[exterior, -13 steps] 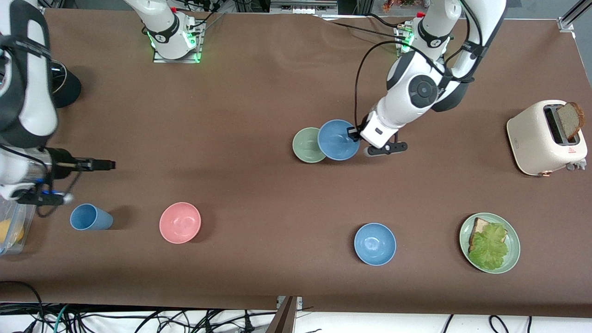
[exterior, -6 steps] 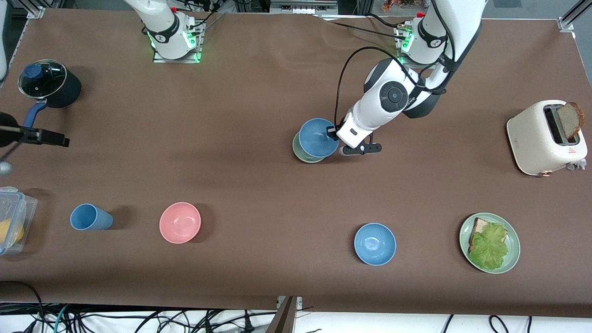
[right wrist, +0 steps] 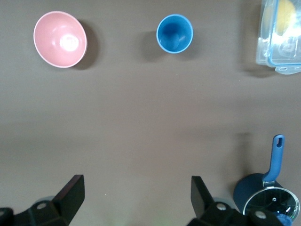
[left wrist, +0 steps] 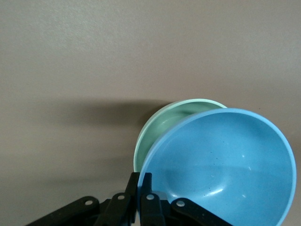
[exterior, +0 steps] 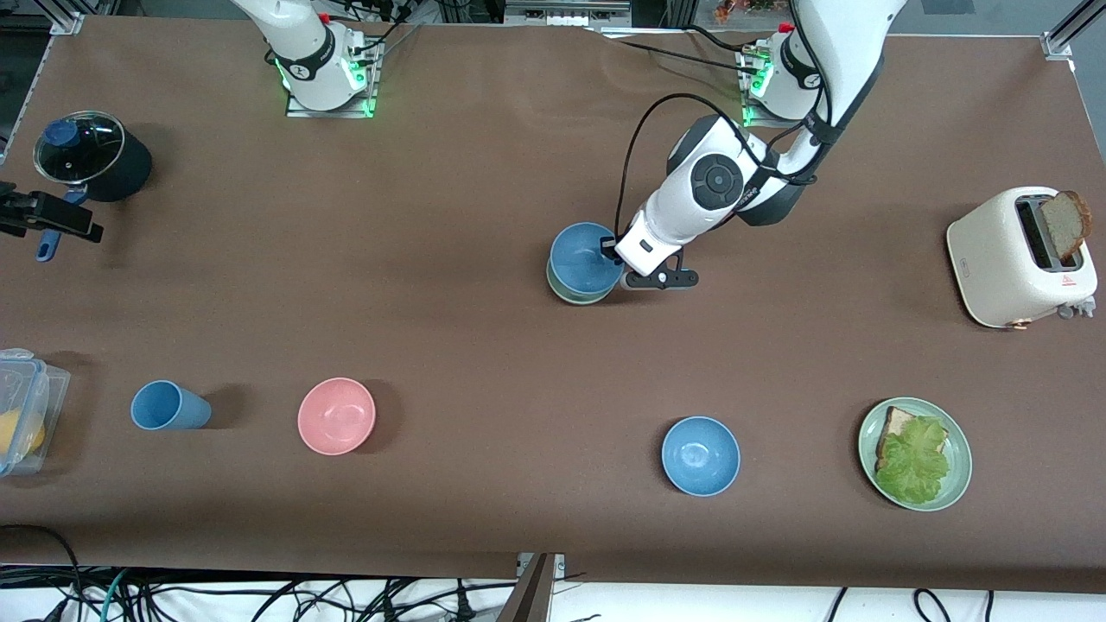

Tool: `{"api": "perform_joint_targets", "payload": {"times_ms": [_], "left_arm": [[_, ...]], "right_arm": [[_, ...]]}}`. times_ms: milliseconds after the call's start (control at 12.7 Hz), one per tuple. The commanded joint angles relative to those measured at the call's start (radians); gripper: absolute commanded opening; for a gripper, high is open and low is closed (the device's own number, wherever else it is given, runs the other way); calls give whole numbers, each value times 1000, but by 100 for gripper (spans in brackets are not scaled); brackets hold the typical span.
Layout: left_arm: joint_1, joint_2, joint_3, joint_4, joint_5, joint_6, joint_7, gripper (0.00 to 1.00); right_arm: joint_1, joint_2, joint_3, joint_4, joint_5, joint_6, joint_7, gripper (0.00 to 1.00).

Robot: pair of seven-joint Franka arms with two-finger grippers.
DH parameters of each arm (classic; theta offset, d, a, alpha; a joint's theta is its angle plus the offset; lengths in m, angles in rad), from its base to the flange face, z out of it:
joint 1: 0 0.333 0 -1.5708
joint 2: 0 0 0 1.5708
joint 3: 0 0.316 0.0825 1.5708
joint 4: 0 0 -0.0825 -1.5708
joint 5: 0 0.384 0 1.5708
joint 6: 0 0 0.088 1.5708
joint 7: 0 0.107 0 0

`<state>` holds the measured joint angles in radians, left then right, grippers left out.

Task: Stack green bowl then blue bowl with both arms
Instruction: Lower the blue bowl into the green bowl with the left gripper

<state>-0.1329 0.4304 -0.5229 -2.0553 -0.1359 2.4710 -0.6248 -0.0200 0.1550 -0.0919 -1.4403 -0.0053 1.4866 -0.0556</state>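
Observation:
The blue bowl (exterior: 584,257) hangs slightly tilted, almost centred over the green bowl (exterior: 572,296), of which only a rim sliver shows below it. My left gripper (exterior: 614,251) is shut on the blue bowl's rim, on the side toward the left arm's end. In the left wrist view the fingers (left wrist: 134,186) pinch the rim of the blue bowl (left wrist: 221,165), with the green bowl (left wrist: 162,127) peeking out underneath. I cannot tell whether the two bowls touch. My right gripper (exterior: 62,219) is up over the table's edge by the pot, and in its wrist view the right gripper (right wrist: 136,186) is open and empty.
A pink bowl (exterior: 336,415), a blue cup (exterior: 164,406) and a brighter blue bowl (exterior: 701,455) stand nearer the front camera. A green plate (exterior: 961,482) with bread and lettuce and a toaster (exterior: 1007,259) are at the left arm's end. A lidded pot (exterior: 91,155) and a plastic box (exterior: 22,402) are at the right arm's end.
My left gripper carried the blue bowl sideways from beside the green bowl to over it. My right arm withdrew toward the table's edge near the pot.

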Motion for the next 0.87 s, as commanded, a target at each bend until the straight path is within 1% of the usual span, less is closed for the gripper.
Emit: {"api": "perform_joint_targets", "payload": {"times_ms": [0,79,394,551,630,708,787], "left_arm": [[-10,31,0,26,38,6,-6,0],[-17,39,1,24,54,25,-6,0],[-22,48,3,24,59,29,-6,0],[-22,53,4,24,59,29,-6,0],[-22,53,6,24,59,29,-6,3],[-22,54,7,24,59,29,-6,11],[-22,54,9,24,59,29,-6,29]], "right_arm": [[0,-43,8,-60,-19,23,-45,100],[-1,-45,8,-60,-21,24,-88,100],[-3,-46,8,-63,-30,20,-89,100],[0,-20,8,-51,-41,9,-93,100],[3,-18,8,-49,-47,7,-93,100],[5,-18,9,-49,-65,9,-96,100],[5,-18,8,-49,-64,7,-96,100]]}}
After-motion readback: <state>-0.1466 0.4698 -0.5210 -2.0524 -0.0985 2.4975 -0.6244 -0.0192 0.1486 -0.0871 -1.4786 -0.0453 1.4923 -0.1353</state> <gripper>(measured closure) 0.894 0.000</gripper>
